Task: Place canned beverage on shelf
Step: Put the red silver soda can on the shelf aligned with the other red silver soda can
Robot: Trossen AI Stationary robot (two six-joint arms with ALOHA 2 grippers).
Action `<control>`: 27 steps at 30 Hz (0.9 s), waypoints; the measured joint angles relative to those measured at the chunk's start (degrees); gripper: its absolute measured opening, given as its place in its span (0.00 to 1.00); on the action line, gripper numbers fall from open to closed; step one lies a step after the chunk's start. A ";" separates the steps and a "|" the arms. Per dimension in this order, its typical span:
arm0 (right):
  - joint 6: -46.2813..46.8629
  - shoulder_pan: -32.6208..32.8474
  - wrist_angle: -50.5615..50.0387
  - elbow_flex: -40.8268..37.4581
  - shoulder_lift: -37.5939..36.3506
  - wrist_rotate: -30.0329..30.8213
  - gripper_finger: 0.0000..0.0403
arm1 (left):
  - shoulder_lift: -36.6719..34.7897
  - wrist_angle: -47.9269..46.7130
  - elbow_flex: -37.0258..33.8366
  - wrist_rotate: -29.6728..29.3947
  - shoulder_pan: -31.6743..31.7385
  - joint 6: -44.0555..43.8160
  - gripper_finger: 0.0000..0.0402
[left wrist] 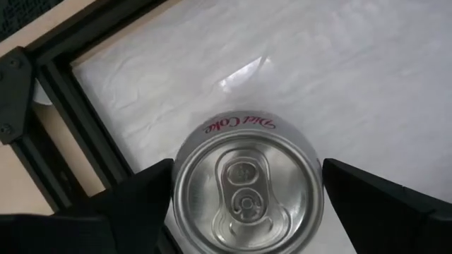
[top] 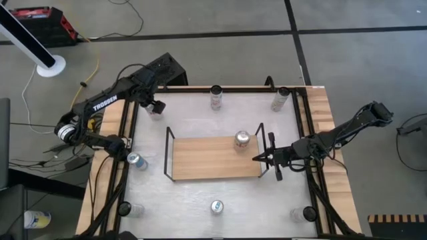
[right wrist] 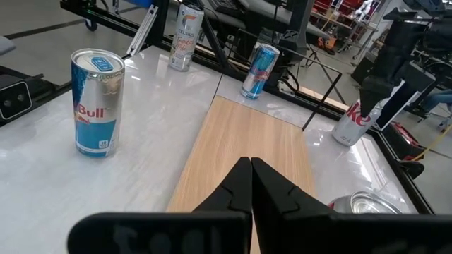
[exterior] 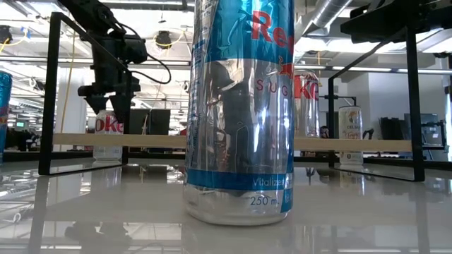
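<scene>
**Left gripper straddles a Diet Coke can at the far left corner**

Left gripper [top: 154,107] hangs over the table's far left corner, fingers spread, and the left wrist view looks straight down on a Diet Coke can [left wrist: 246,190] standing upright between them. One finger [left wrist: 138,194] and its partner flank the can's rim on either side; whether they touch the wall I cannot tell. The can's long axis is vertical and the fingers come at it from above, so a squeeze across its width looks like the coming move.

From there the shelf [top: 213,158] lies toward the table's middle, well apart from that corner, its wooden board running left to right between black wire ends. One can [top: 241,139] already stands on the board near its right end, so the left part is free and is the nearer landing place for this arm.

Right gripper [top: 265,159] waits at the shelf's right end, fingers pressed together and pointing along the board. Other cans stand about the table's edges, among them a Red Bull can [exterior: 240,106] at the near side.
</scene>
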 joint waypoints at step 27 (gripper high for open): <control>0.02 -0.02 -0.02 0.00 0.00 0.04 0.06 | -0.32 -0.58 2.12 0.83 -2.69 1.08 0.69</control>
